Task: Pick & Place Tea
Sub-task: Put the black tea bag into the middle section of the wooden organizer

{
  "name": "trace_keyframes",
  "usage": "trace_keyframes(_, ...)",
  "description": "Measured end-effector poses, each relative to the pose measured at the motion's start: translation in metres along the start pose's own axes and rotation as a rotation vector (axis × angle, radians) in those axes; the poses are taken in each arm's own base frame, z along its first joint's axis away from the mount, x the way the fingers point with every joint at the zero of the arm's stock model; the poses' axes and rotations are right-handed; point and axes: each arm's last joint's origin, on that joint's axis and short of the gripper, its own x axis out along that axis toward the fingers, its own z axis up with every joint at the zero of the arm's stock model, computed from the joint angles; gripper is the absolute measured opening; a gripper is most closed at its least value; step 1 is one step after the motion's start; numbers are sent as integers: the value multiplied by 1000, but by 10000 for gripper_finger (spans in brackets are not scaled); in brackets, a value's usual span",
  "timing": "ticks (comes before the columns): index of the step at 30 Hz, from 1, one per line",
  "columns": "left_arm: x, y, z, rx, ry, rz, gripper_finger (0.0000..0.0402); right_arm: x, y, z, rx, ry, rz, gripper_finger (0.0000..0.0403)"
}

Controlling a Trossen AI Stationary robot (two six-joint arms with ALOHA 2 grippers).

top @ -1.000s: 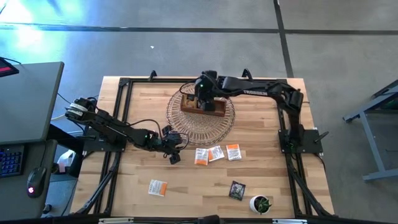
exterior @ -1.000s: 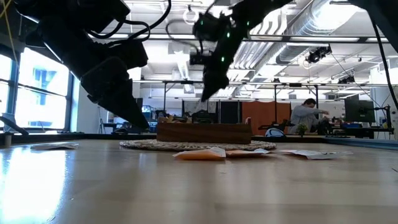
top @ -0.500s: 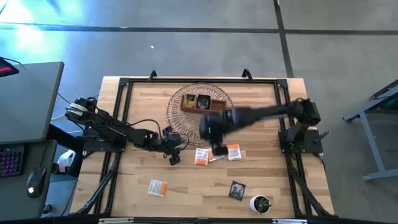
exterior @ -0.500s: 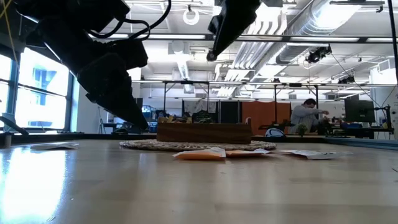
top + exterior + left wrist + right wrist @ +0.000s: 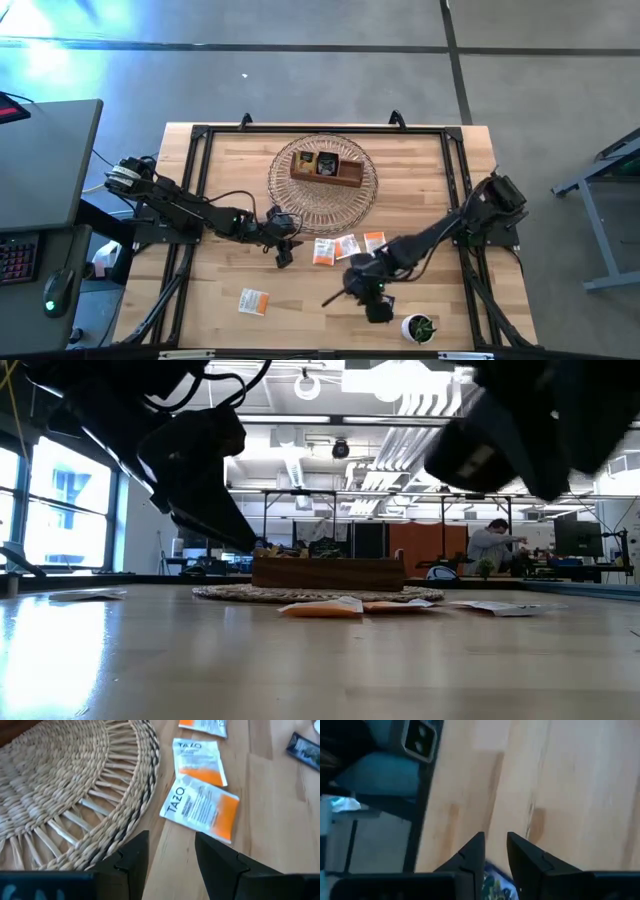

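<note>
Three white-and-orange tea sachets (image 5: 347, 246) lie flat in a row at mid-table, and another (image 5: 254, 301) lies nearer the near edge. My left gripper (image 5: 283, 246) hovers open at the row's left end, beside the woven mat. In its wrist view its fingers (image 5: 172, 845) point at the nearest sachet (image 5: 202, 810). My right gripper (image 5: 372, 292) is open with a narrow gap, above the table by the near edge. A black sachet (image 5: 493, 879) shows through the gap between its fingers (image 5: 495, 845). The wooden tray (image 5: 326, 168) holds a few sachets.
The tray stands on a round woven mat (image 5: 300, 200) at the far middle. A small green plant in a white pot (image 5: 420, 327) stands at the near edge, close to my right gripper. Black frame rails run along the table's sides. The lone tea sachet lies at near left.
My right arm has swung fast from over the tray at the far middle, across the row of sachets, toward the near edge. It now hangs over the black sachet beside the plant. The sachets on the table have stayed where they were.
</note>
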Motion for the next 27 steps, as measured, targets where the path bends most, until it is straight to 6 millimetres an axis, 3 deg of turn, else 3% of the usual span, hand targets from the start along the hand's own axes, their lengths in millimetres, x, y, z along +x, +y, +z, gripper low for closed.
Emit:
trace_keyframes(7, 0, 0, 0, -1, -5, 0, 158, 12, 0, -31, -144, 136, -65, 60)
trace_keyframes(17, 0, 0, 1, -1, -8, 5, 158, 30, 16, -67, -645, 191, -39, 54)
trace_keyframes(24, 0, 1, 1, 0, -21, 32, 158, 39, -10, -77, -720, 129, -34, 6)
trace_keyframes(27, 0, 1, 1, 0, -21, 32, 158, 39, -26, -75, -709, 89, -88, 6)
